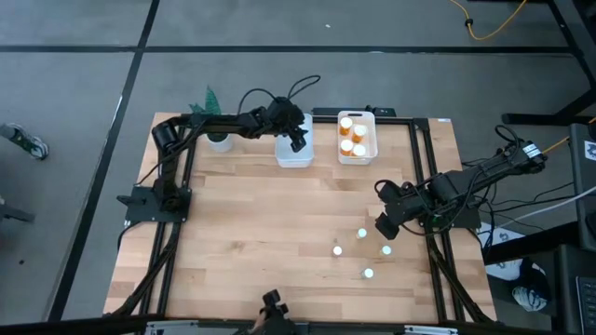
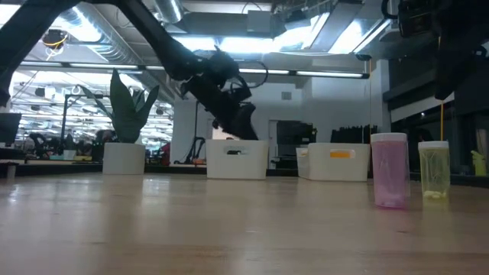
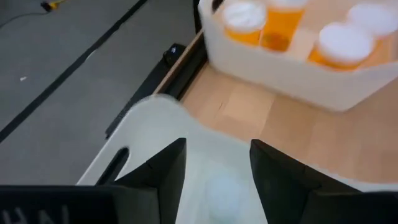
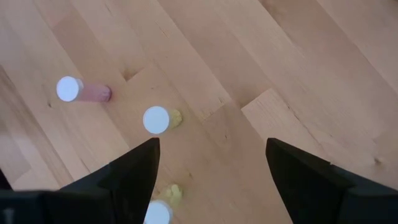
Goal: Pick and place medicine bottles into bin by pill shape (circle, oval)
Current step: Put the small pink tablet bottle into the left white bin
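Note:
My left gripper (image 1: pixel 298 140) hangs open over the left white bin (image 1: pixel 293 154) at the table's far side. In its wrist view (image 3: pixel 217 180) a pale round blurred thing (image 3: pixel 221 191) lies in that bin below the gap between the fingers. The right white bin (image 1: pixel 357 156) holds several orange bottles with white caps (image 3: pixel 245 22). My right gripper (image 1: pixel 386 223) is open and empty above several small pale bottles standing on the table (image 1: pixel 360 212). Its wrist view (image 4: pixel 211 168) shows a pinkish one (image 4: pixel 78 90) and two yellowish ones (image 4: pixel 157 119).
A potted green plant (image 1: pixel 216 138) stands left of the bins, under the left arm. The two bins stand side by side at the far edge. Black frame rails (image 1: pixel 438 261) run along the table's left and right sides. Bare wood lies at the middle and near left (image 1: pixel 251 242).

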Tool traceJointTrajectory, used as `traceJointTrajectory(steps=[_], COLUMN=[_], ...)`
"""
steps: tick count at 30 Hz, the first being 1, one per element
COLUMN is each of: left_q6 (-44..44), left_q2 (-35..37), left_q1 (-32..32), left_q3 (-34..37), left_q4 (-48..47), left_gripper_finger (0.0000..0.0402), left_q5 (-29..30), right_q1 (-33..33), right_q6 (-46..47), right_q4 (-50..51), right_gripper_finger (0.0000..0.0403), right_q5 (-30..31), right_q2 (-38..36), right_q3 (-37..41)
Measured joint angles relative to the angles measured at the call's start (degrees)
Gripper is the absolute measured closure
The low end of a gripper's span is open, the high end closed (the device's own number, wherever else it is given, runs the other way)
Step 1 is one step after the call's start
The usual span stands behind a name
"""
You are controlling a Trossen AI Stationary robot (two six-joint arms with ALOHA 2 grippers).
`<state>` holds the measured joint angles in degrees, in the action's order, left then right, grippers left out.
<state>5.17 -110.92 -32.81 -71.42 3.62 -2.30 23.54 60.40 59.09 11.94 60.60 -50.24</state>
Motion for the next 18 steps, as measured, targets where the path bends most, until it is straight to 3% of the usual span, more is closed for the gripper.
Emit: traceJointTrajectory(steps=[5, 9, 18], left_q6=[-2.89, -5.73, -6.64], left_q2=[4.45, 9.13, 13.48], left_q1=[3.00, 7.43, 22.95], left_q3=[0.00, -0.04, -0.04], left_q4=[-1.60, -5.86, -12.62], left_gripper_finger=[0.0232, 0.0235, 0.0236], left_q5=[-0.49, -4.18, -6.22], right_q1=[0.01, 0.00, 0.00], right_q6=[0.00, -0.01, -0.69], right_q4=[0.00, -0.03, -0.09], right_gripper_finger=[0.0108, 0.0108, 0.0108], right_q5=[-0.04, -0.04, -0.04], right_q2=[0.00, 0.00, 0.00], right_q3=[0.00, 0.00, 0.00])
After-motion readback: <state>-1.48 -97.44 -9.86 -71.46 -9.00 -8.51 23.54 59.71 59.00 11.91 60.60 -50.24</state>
